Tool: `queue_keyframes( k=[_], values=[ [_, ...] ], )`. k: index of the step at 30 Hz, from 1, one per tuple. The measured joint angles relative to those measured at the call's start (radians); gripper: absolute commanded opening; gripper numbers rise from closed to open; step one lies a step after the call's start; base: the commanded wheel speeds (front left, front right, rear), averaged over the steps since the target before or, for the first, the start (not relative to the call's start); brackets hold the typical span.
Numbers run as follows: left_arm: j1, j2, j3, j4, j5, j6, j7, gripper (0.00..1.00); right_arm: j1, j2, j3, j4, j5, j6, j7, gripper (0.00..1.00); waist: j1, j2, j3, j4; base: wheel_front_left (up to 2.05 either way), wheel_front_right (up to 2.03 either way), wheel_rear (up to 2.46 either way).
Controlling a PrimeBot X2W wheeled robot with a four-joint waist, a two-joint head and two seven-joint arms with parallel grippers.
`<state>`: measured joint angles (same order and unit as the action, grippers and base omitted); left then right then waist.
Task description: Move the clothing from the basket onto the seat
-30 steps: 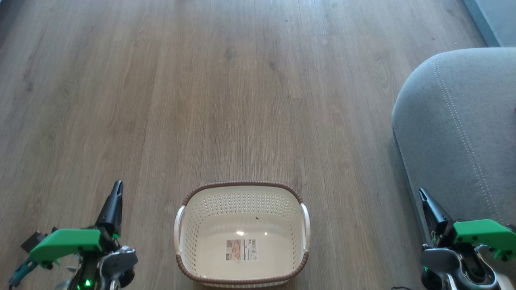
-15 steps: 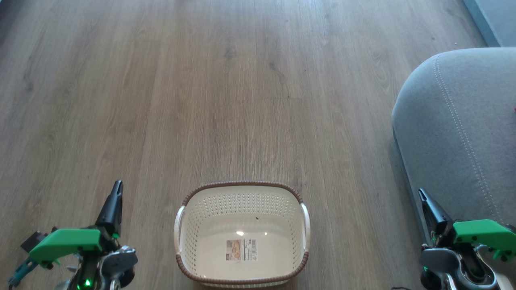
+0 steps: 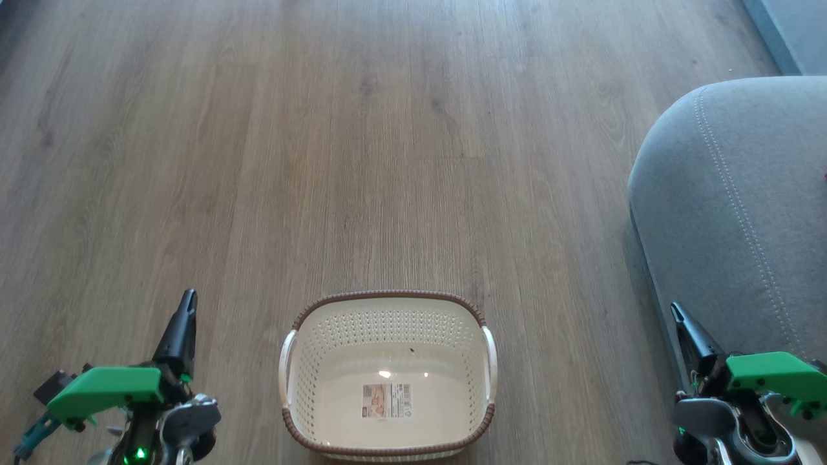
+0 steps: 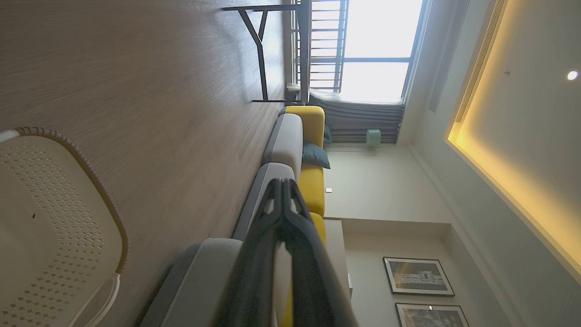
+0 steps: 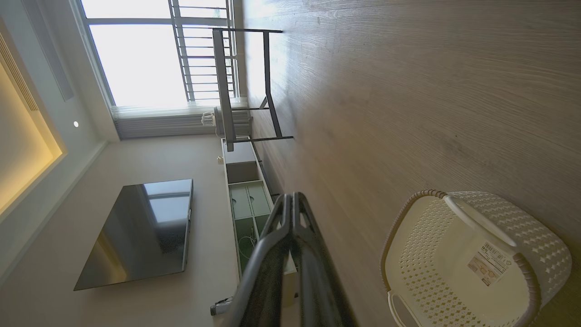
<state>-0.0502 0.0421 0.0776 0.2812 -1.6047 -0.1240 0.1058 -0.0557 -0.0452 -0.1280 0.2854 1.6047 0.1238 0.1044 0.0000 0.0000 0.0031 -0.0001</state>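
Note:
The cream basket (image 3: pixel 387 296) with a brown rim stands on the wooden floor at the bottom centre of the head view. It holds nothing but a label on its bottom. The clothing is out of view. The grey seat (image 3: pixel 730 213) with its double stitching fills the right side. My left gripper (image 3: pixel 188 298) is shut and points up, left of the basket. My right gripper (image 3: pixel 675 309) is shut, right of the basket and over the seat's left edge. The left wrist view has the left gripper (image 4: pixel 281 182) shut, the basket (image 4: pixel 45 218) and the seat (image 4: pixel 195 272). The right wrist view has the right gripper (image 5: pixel 290 196) shut beside the basket (image 5: pixel 454 254).
Bare wooden floor (image 3: pixel 362 161) stretches ahead of the basket. A blue-grey edge (image 3: pixel 788 32) sits at the far right. A dark-legged table (image 5: pixel 245 81) stands by the window, with a low cabinet (image 5: pixel 245 200) and a wall television (image 5: pixel 136 227) beyond.

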Motion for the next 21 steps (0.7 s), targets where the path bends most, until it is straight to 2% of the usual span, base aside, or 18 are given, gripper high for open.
queue_keyframes(
  k=[21],
  values=[
    [0.0, 0.0, 0.0, 0.0, 0.0, 0.0, 0.0, 0.0, 0.0, 0.001, -0.001, 0.0, 0.0, 0.0, 0.0, 0.0, 0.0, 0.0, 0.0, 0.0, 0.0, 0.0, 0.0]
  ],
)
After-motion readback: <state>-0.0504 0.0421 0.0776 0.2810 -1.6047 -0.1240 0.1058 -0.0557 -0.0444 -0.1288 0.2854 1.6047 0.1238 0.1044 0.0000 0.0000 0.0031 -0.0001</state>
